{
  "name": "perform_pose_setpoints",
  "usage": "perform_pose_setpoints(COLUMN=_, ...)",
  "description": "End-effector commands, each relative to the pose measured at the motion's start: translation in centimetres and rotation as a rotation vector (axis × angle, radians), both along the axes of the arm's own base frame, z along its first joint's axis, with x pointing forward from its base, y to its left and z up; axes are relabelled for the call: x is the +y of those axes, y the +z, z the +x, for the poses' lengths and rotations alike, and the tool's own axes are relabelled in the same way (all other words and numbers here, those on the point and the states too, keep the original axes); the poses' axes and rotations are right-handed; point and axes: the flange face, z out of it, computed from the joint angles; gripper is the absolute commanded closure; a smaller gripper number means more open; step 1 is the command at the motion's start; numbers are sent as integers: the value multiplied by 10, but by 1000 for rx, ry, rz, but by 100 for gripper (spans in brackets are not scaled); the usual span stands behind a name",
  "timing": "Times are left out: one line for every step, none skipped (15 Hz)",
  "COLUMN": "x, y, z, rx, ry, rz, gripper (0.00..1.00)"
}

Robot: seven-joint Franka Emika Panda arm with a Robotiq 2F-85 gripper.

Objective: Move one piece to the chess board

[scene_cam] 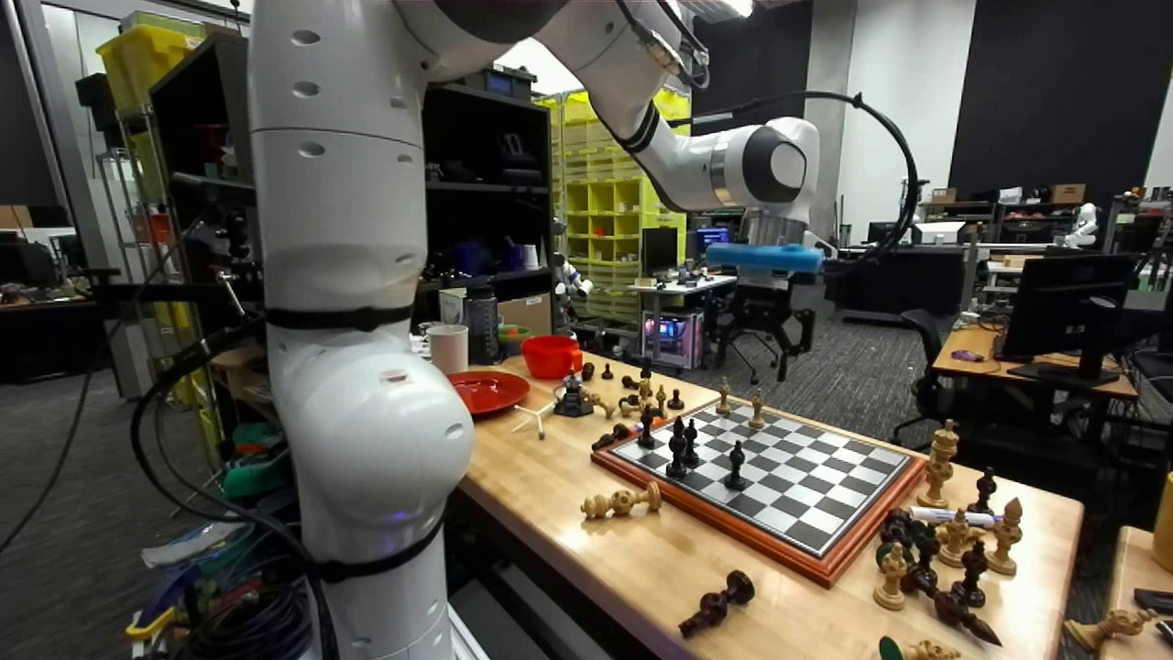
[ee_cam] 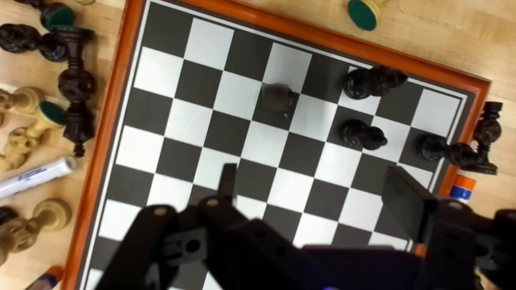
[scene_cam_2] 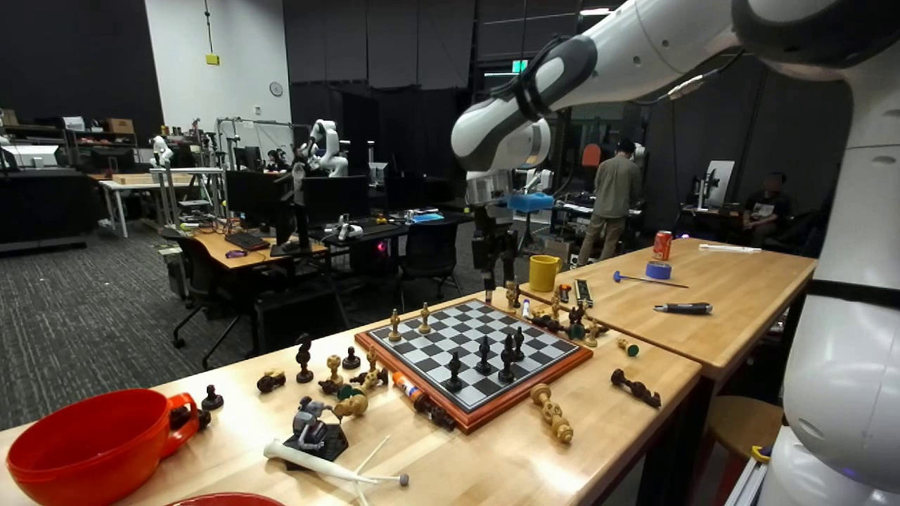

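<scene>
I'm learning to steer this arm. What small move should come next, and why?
I'd probably raise the open fingers up and away from the chess board. They hold nothing and hover above the board, where a piece has already been released.
</scene>
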Motion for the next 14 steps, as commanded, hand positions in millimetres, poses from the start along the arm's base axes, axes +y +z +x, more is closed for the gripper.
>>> perform_pose_setpoints(x=20, y=69, z=-35, rx=-143, ry=2, rz=-4, gripper=0)
perform_pose_setpoints(x=26, y=85, z=-44, rx=-180, ry=14, rz=-8, gripper=0)
perform_pose_setpoints(x=33, y=101, z=-53, rx=-210, ry=24, rz=-17, gripper=0)
perform_pose_setpoints(x=39, y=113, z=-60, rx=-232, ry=40, rz=-19, gripper=0)
perform_pose_setpoints(x=28, y=96, z=-35, rx=-181, ry=32, rz=-9, gripper=0)
perform_pose_setpoints(x=33, y=108, z=-43, rx=-205, ry=38, rz=-10, gripper=0)
perform_pose_setpoints(x=37, y=115, z=-50, rx=-219, ry=42, rz=-10, gripper=0)
perform_pose_setpoints(x=39, y=117, z=-54, rx=-225, ry=44, rz=-10, gripper=0)
perform_pose_setpoints(x=39, y=117, z=-57, rx=-225, ry=44, rz=-10, gripper=0)
perform_pose_setpoints(x=39, y=115, z=-57, rx=-222, ry=43, rz=-10, gripper=0)
perform_pose_setpoints(x=38, y=113, z=-57, rx=-221, ry=42, rz=-10, gripper=0)
perform_pose_setpoints(x=38, y=111, z=-56, rx=-219, ry=42, rz=-10, gripper=0)
perform_pose_setpoints(x=38, y=110, z=-56, rx=-218, ry=42, rz=-10, gripper=0)
perform_pose_setpoints(x=38, y=110, z=-57, rx=-218, ry=42, rz=-10, gripper=0)
